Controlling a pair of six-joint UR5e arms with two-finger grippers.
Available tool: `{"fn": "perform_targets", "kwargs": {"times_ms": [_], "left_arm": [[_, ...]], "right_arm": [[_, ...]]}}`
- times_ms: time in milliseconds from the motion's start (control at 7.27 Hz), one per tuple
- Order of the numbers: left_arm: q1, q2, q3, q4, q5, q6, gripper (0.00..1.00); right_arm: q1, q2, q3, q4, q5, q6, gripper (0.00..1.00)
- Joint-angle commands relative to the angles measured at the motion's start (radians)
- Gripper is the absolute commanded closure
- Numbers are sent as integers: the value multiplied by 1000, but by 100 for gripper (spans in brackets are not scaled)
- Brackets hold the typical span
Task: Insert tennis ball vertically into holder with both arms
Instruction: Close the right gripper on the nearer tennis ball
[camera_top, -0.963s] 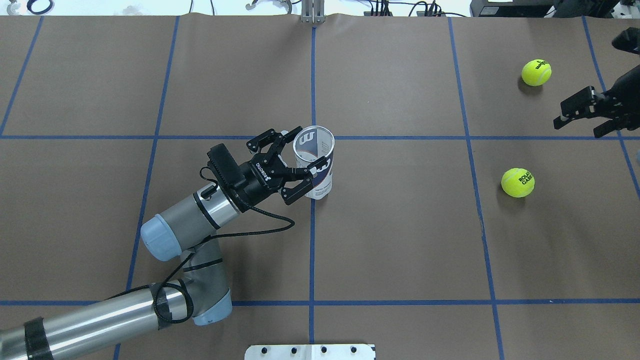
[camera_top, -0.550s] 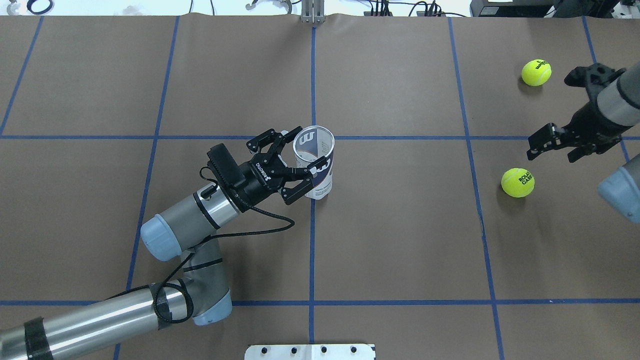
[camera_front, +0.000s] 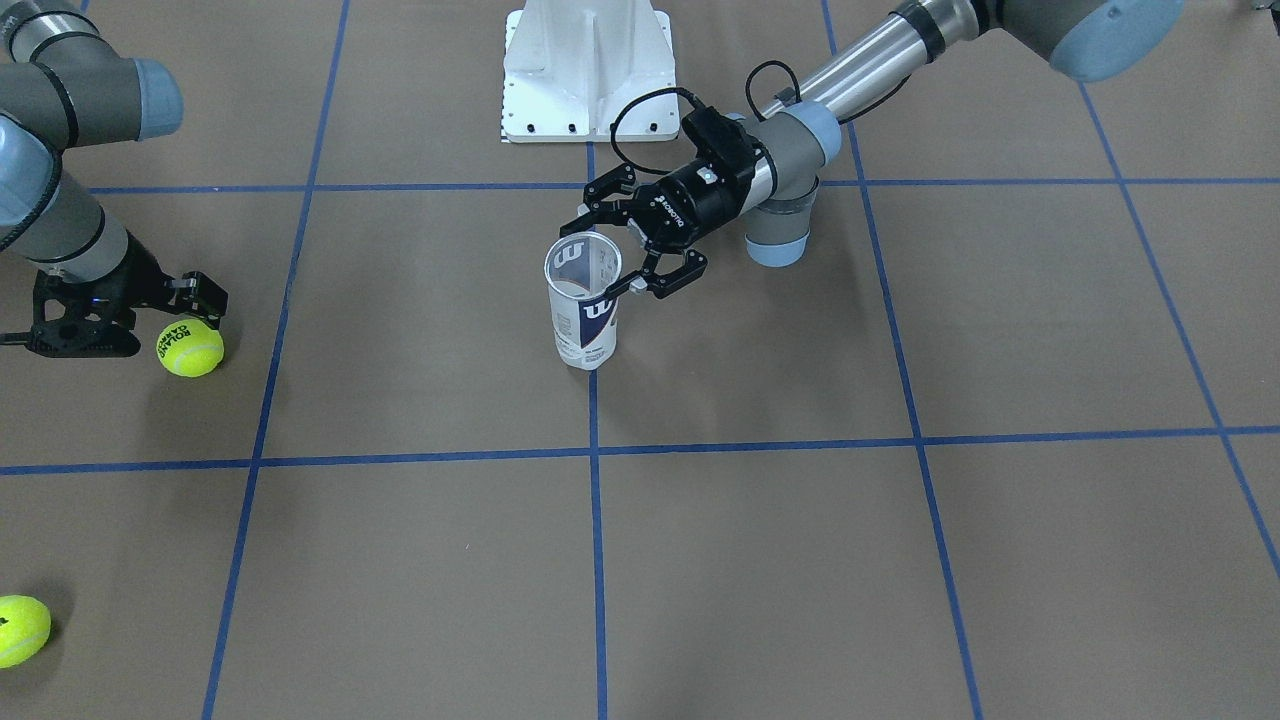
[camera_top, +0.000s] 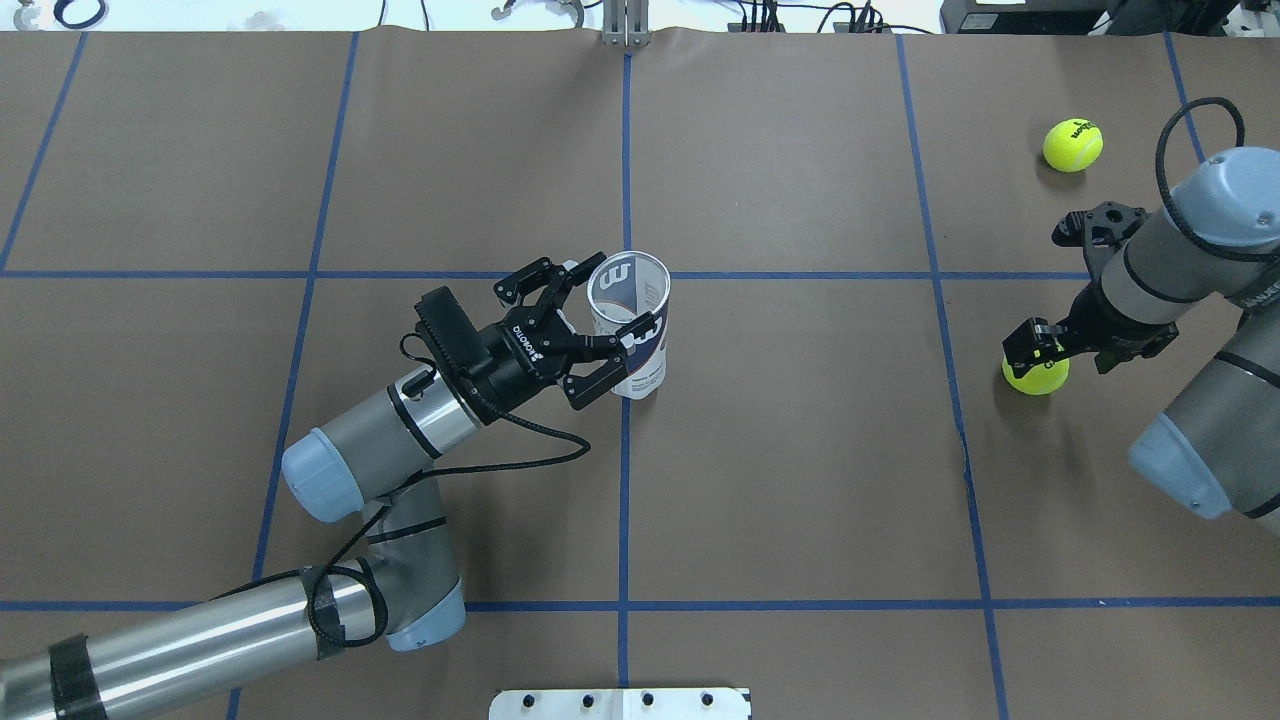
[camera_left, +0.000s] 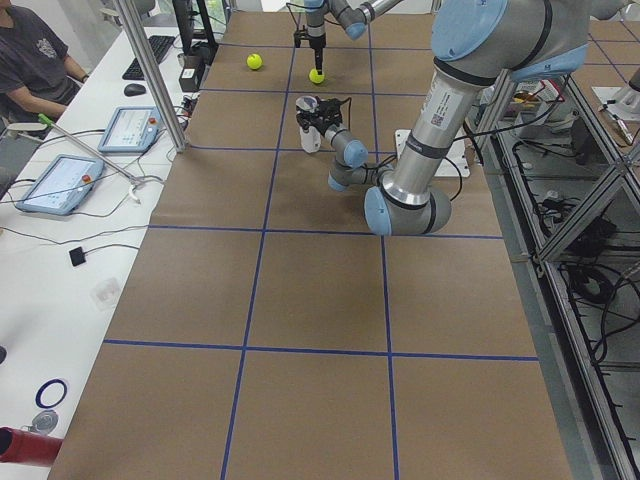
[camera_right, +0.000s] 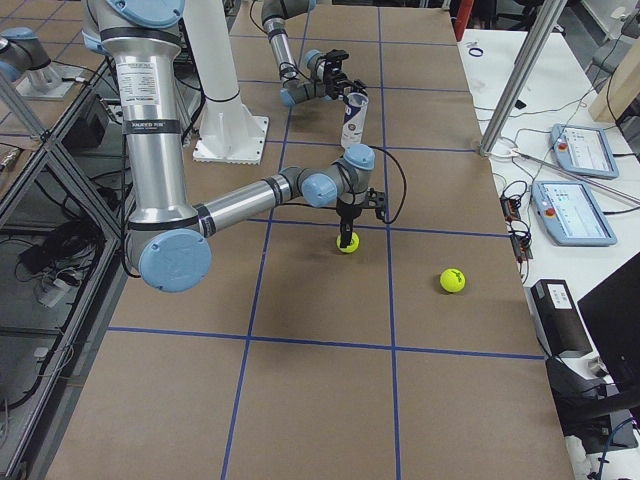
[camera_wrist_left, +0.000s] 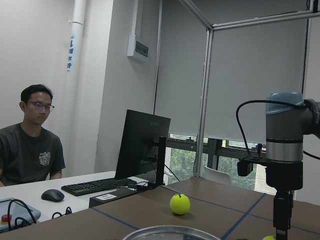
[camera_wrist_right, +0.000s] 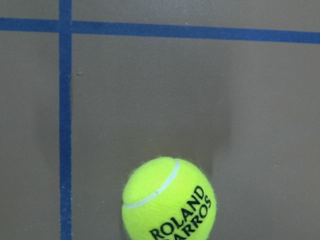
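Observation:
The holder (camera_top: 632, 330), a clear can with a navy and white label, stands upright and open-topped near the table's middle; it also shows in the front view (camera_front: 583, 315). My left gripper (camera_top: 602, 302) comes in from the side near the rim, its fingers pressed on opposite sides, shut on the holder. A yellow tennis ball marked "Roland Garros" (camera_top: 1036, 370) lies at the right. My right gripper (camera_top: 1066, 352) points straight down, open, just above this ball. The right wrist view shows the ball (camera_wrist_right: 169, 200) close below, with no fingers in view.
A second tennis ball (camera_top: 1073, 146) lies farther back on the right. The white pedestal base (camera_front: 585, 70) stands at the robot's side of the table. Blue tape lines cross the brown table cover. An operator (camera_wrist_left: 30, 135) sits beyond the table's back edge, toward the right.
My right arm has swung in from the right edge and come down over the Roland Garros ball. The left gripper and holder have not moved.

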Motion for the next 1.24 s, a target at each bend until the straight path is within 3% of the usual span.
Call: {"fn": "perform_targets", "kwargs": {"times_ms": [0, 825, 962, 1100], "left_arm": [[0, 0, -1, 0, 0, 0, 19], [0, 1, 1, 2, 0, 0, 18], [0, 1, 1, 2, 0, 0, 18], [0, 1, 1, 2, 0, 0, 18]], "right_arm": [[-5, 12, -23, 1, -5, 5, 1], [-15, 78, -112, 1, -24, 5, 3], [-16, 78, -112, 1, -25, 5, 9], [-16, 78, -112, -1, -27, 5, 24]]}}
